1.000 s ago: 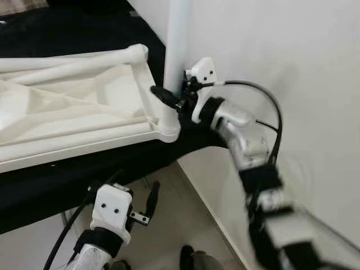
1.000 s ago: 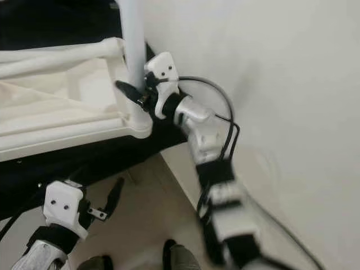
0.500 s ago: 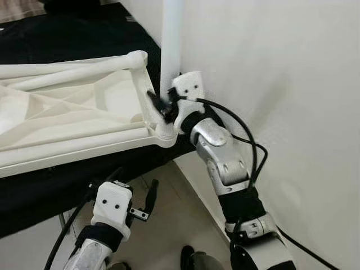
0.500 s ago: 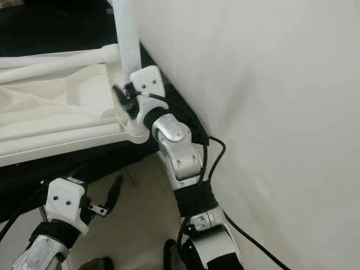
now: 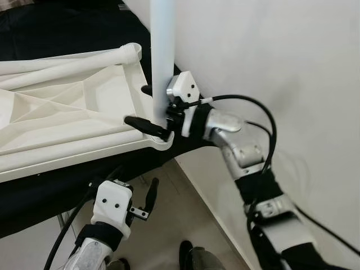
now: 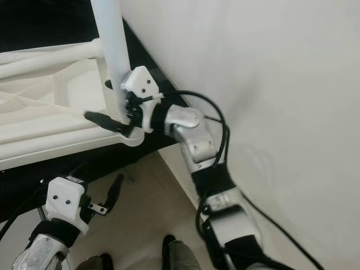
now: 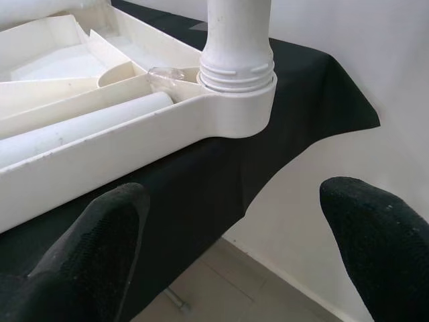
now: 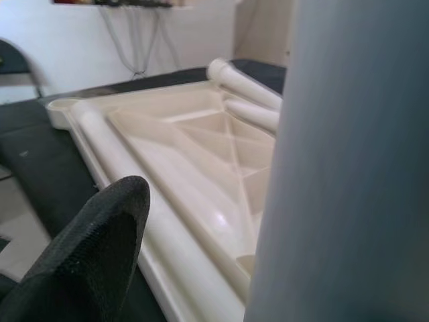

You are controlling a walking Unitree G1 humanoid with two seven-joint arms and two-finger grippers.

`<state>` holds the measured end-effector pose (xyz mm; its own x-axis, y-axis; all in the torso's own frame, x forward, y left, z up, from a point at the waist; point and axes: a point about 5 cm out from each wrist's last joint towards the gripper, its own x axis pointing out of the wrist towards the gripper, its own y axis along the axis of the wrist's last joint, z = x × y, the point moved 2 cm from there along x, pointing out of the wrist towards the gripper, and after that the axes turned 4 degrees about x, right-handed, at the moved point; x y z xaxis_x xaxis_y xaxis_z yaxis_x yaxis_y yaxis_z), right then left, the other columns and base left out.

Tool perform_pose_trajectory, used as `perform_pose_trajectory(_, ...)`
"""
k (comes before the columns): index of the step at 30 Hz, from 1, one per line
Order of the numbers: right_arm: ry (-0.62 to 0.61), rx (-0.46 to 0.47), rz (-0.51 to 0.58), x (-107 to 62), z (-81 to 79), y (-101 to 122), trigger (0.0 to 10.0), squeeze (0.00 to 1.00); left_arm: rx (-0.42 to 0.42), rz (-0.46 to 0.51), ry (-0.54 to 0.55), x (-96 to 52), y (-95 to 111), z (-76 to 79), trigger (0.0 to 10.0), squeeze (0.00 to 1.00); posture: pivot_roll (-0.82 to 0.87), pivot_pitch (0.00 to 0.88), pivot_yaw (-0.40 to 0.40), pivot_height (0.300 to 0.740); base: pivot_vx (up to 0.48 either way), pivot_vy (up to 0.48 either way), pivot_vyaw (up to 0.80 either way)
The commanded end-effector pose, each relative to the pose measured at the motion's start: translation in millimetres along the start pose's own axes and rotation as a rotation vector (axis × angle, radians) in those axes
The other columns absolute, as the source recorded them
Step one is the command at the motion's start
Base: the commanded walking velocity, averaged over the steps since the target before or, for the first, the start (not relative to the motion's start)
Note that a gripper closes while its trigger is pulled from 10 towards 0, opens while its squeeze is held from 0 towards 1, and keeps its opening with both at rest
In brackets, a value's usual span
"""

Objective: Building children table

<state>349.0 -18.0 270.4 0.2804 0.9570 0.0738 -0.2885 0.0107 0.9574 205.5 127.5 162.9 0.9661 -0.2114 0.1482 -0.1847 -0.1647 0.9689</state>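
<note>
One white plastic table leg [image 5: 162, 56] is stood upright in the corner socket of the upturned white plastic tabletop [image 5: 67, 112], which is laid flat on a black cloth-covered surface [image 5: 67, 180] whose edge is beside a white wall [image 5: 270, 56]. The right hand [image 5: 149, 107] is spread open around the leg's base. The left hand [image 5: 149, 199] is held open below, over the floor [image 5: 185, 219].

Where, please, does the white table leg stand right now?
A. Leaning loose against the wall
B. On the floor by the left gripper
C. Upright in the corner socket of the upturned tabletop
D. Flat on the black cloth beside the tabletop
C: the table leg rises upright from the corner socket of the upturned tabletop, with the right gripper around its base.
</note>
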Motion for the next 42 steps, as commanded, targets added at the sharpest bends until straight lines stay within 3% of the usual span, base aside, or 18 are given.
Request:
perform_pose_trajectory(1,0.088,0.01,-0.017,3.2,-5.5,-5,10.0,0.0,-0.02,-0.014,-0.004,-2.6,-2,2.5,10.0,0.0,0.1,0.272,-0.095,0.74,0.0,0.0,0.0)
perform_pose_trajectory(3,0.104,0.013,-0.021,1.7,-3.9,-5,10.0,0.0,-0.021,-0.013,-0.003,-2.8,-1,2.5,10.0,0.0,0.1,0.274,-0.095,0.74,0.0,0.0,0.0)
perform_pose_trajectory(4,0.125,0.016,-0.021,-0.1,-2.1,-5,3.7,0.0,-0.02,-0.014,-0.003,-3.0,-1,2.5,10.0,0.0,0.1,0.275,-0.094,0.74,0.0,0.0,0.0)
perform_pose_trajectory(5,0.149,0.031,-0.014,-2.1,-0.6,-3,0.0,0.0,-0.021,-0.015,-0.003,-3.3,-1,2.5,10.0,0.0,0.1,0.276,-0.093,0.74,0.0,0.0,0.0)
perform_pose_trajectory(10,0.259,0.083,-0.017,-13.2,1.0,-4,0.0,0.0,-0.021,-0.016,-0.002,-4.3,-1,2.6,10.0,0.0,0.11,0.28,-0.093,0.74,0.0,0.0,0.0)
perform_pose_trajectory(19,0.274,0.143,-0.027,-23.7,5.5,-16,0.0,0.0,-0.022,-0.016,-0.003,-4.3,-1,2.4,10.0,0.0,0.1,0.282,-0.092,0.74,0.0,0.0,0.0)
perform_pose_trajectory(22,0.112,0.163,-0.056,-23.3,8.8,-33,0.0,0.0,-0.022,-0.016,-0.002,-4.4,-1,2.5,10.0,0.0,0.09,0.28,-0.096,0.74,0.0,0.0,0.0)
perform_pose_trajectory(24,0.112,0.163,-0.056,-23.3,8.8,-33,0.0,0.0,-0.022,-0.016,-0.002,-4.4,-1,2.5,10.0,0.0,0.09,0.28,-0.096,0.74,0.0,0.0,0.0)
perform_pose_trajectory(25,-0.077,0.151,-0.122,-21.4,15.3,-48,0.0,0.0,-0.023,-0.016,-0.002,-4.6,-1,2.5,10.0,0.0,0.09,0.281,-0.101,0.74,0.0,0.0,0.0)
perform_pose_trajectory(26,-0.395,0.18,-0.204,-25.9,26.0,-67,0.0,0.0,-0.022,-0.016,-0.001,-4.7,-1,2.2,10.0,0.0,0.09,0.281,-0.1,0.74,0.0,0.0,0.0)
perform_pose_trajectory(27,-0.395,0.18,-0.204,-25.9,26.0,-67,0.0,0.0,-0.022,-0.016,-0.001,-4.7,-1,2.2,10.0,0.0,0.09,0.281,-0.1,0.74,0.0,0.0,0.0)
perform_pose_trajectory(28,-0.643,0.202,-0.27,-36.1,20.5,-84,0.0,0.0,-0.021,-0.016,0.0,-4.6,-1,1.9,10.0,0.0,0.09,0.282,-0.099,0.74,0.0,0.0,0.0)
perform_pose_trajectory(29,-0.8,0.219,-0.313,-46.7,15.1,-93,0.0,0.0,-0.02,-0.016,0.001,-4.2,-1,1.6,10.0,0.0,0.09,0.282,-0.098,0.74,0.0,0.0,0.0)
perform_pose_trajectory(31,-0.859,0.226,-0.296,-45.9,-0.2,-90,0.0,0.0,-0.019,-0.015,0.002,-2.7,-1,0.8,10.0,0.0,0.09,0.284,-0.095,0.74,0.0,0.0,0.0)
perform_pose_trajectory(36,-0.837,0.215,-0.242,-27.1,1.7,-76,0.0,0.0,-0.017,-0.014,-0.003,0.9,-4,0.9,10.0,0.0,0.08,0.258,-0.093,0.74,0.0,0.0,0.0)
perform_pose_trajectory(37,-0.821,0.21,-0.222,-19.7,6.3,-69,10.0,0.0,-0.015,-0.013,-0.003,2.2,-4,1.0,10.0,0.0,0.08,0.25,-0.094,0.74,0.0,0.0,0.0)
perform_pose_trajectory(40,-0.768,0.211,-0.161,-8.2,10.7,-57,10.0,0.0,-0.014,-0.011,-0.002,4.0,-5,1.1,10.0,0.0,0.07,0.245,-0.098,0.74,0.0,0.0,0.0)
perform_pose_trajectory(42,-0.664,0.222,-0.065,1.2,12.4,-41,10.0,0.07,-0.014,-0.01,0.0,5.4,-6,0.9,10.0,0.0,0.07,0.244,-0.097,0.74,0.0,0.0,0.0)
